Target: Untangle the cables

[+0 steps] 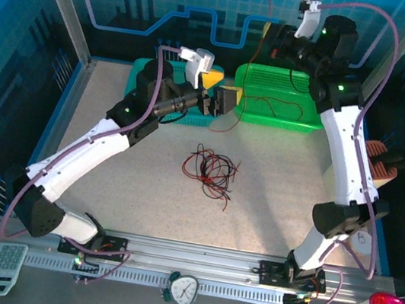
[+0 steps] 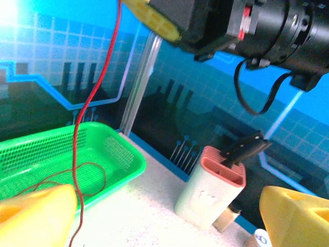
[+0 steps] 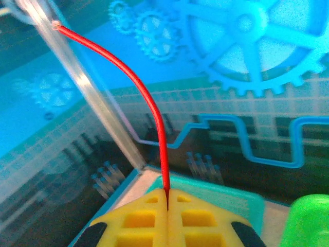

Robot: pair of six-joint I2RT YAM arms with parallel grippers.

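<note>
A tangle of red and black cables (image 1: 208, 171) lies on the table's middle. One red cable (image 1: 254, 52) hangs from my right gripper (image 1: 271, 36), raised high over the green basket (image 1: 299, 123); its lower part curls in the basket and trails onto the table. In the right wrist view the yellow fingers (image 3: 139, 221) are pressed together on this red cable (image 3: 149, 100), whose free end sticks up. My left gripper (image 1: 224, 100) stands open by the basket's left end. In the left wrist view the red cable (image 2: 97, 87) hangs just beside the left finger (image 2: 36, 218), with nothing between the fingers.
A teal basket (image 1: 144, 73) sits behind the left arm. A knife block (image 1: 380, 161) stands at the right edge, also the knife block (image 2: 213, 190) in the left wrist view. Blue walls and metal posts (image 2: 141, 77) enclose the table.
</note>
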